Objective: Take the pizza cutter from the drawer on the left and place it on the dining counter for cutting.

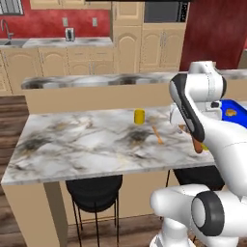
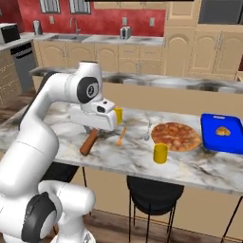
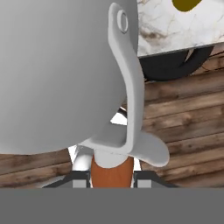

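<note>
Already gripped, the cutter (image 3: 65,74) hangs over the counter (image 1: 72,140), not yet set down.

Left base view: the handle pokes out below the arm, near the counter's edge, with a yellow cup (image 1: 139,116) beyond. Right base view: the gripper (image 2: 95,129) holds the cutter handle slanting down to the marble; a second cup (image 2: 160,153), pizza (image 2: 175,135) and blue tray (image 2: 222,133) sit further right. Hand view: jaws clamp the reddish handle, blade huge ahead, floor beyond. Released this near the edge, it could probably roll off.
</note>
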### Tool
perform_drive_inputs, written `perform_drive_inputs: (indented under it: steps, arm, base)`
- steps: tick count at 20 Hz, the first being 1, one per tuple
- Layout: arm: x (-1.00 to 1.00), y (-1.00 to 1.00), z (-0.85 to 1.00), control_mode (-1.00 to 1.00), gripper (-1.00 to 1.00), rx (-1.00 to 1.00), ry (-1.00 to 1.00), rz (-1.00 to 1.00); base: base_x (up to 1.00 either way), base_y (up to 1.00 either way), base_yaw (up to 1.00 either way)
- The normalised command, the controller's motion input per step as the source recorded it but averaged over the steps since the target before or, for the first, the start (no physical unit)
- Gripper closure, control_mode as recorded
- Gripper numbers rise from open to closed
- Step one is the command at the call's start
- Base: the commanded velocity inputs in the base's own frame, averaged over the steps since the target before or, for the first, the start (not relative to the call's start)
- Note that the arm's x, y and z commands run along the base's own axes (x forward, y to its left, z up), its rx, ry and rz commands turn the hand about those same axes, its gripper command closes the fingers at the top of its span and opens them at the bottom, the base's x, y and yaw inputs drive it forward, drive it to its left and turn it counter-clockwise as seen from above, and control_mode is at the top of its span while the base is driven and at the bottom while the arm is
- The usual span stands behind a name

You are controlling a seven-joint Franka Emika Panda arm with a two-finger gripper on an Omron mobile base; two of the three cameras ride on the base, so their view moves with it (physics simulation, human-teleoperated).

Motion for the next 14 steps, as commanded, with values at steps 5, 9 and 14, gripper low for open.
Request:
perform_drive_inputs:
  steps: [5,9,14]
  arm:
    - [0.0,0.0,0.0,1.0,1.0,0.0,0.0,0.0]
    - [0.17,-0.09,0.0,-1.0,1.0,0.02,0.0,0.0]
    - [0.84,-0.52,-0.11,-1.0,1.0,0.07,0.0,0.0]
  base:
    - [0.62,-0.21,0.0]
    - [0.44,-0.29,0.0]
    - [0.0,0.0,0.0]
